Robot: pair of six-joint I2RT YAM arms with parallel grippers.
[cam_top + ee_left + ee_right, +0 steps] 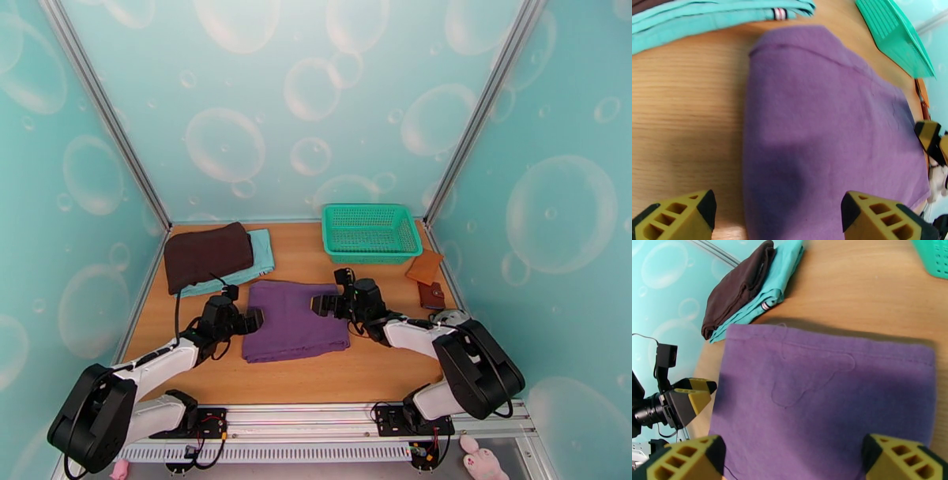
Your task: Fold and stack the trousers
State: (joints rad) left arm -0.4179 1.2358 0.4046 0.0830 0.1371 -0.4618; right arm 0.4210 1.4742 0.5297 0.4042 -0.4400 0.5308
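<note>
Left gripper point(776, 211): jaws spread wide, nothing held. It sits low at the left edge of the trousers point(294, 320), fingers pointing across the cloth.
Right gripper point(792, 451): also released and empty, at the trousers' right edge toward the far corner, facing the left one.

Trousers look already folded into a compact purple rectangle lying flat on the table point(355, 379) between the two grippers. A seam runs along the far edge, and the right wrist view shows a loose thread curled on top.

Beyond the trousers' far-left corner, just apart: brown cloth point(207, 254) lying on teal cloth point(263, 254). Beyond the far-right corner: basket point(370, 231).

My read: folding is about done and the move onto the stack is what's left.

Risks from here:
- Jaws close on the top layer only, so the lower layers hang and the fold opens on lift. Cause: soft multi-layer fabric, and fingers not getting under the bottom ply.
- Arms lift or travel unevenly, so the rectangle skews or sags in the middle.
- Dragging instead of lifting: friction on the wood peels the bottom layer back.
- The thread snags on a fingertip.
- Grippers face each other across a narrow bundle, so there is collision risk if both drive inward.
- Coming in low at the stack shoves the brown cloth off the teal one.
</note>
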